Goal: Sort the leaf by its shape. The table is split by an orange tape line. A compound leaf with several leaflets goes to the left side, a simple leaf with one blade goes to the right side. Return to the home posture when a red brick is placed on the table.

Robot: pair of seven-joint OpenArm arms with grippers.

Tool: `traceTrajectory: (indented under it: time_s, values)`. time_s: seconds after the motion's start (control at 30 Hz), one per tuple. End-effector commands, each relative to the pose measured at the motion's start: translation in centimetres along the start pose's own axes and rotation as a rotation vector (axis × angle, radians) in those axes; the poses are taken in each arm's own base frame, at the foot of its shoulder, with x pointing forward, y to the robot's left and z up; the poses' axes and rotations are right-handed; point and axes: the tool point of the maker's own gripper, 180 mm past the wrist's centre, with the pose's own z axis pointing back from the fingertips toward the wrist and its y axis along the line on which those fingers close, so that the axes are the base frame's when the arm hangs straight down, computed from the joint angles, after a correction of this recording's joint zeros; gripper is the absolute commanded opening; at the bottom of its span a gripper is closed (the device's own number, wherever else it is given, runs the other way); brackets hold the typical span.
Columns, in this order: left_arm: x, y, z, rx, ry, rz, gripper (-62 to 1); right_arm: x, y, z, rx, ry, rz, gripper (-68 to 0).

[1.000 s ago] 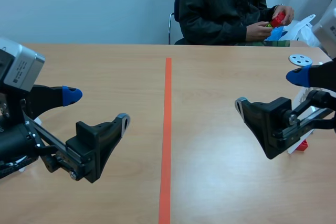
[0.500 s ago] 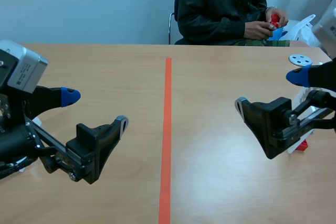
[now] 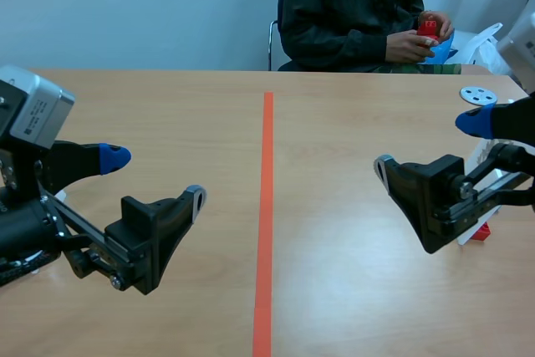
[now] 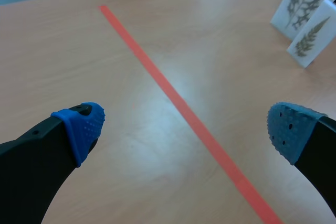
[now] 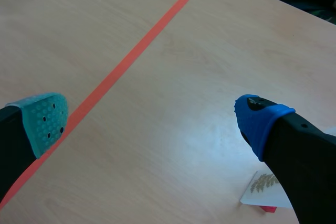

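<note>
Orange tape [image 3: 267, 206] split the wooden table [image 3: 334, 123] down the frame's middle. Your left gripper [image 3: 155, 175] hung at lower left with its fingers well apart, gripping nothing. Your right gripper [image 3: 428, 143], at centre right, was spread just as wide. Two white leaf cards [image 4: 302, 6] stood upright ahead of the left gripper, beyond the tape, both showing feathery, divided leaves. At upper right, the person's hands [image 3: 410, 43] held a red brick [image 3: 429, 28] over something blue [image 3: 441, 48]; you could not tell whether that was a container.
</note>
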Motion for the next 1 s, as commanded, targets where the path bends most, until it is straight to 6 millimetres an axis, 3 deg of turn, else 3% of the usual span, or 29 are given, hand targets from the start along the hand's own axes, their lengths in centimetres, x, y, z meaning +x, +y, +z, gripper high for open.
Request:
traceTrajectory:
  time_s: [0.0, 0.97]
  values:
    - [0.69, -0.07, 0.0, -0.008, -0.029, 0.008, 1.4, 0.81, -0.58, 0.05, -0.011, -0.031, 0.0, 0.4]
    - [0.9, -0.07, 0.0, -0.007, -0.041, 0.009, 1.4, 0.79, -0.59, 0.05, -0.012, -0.03, 0.0, 0.4]
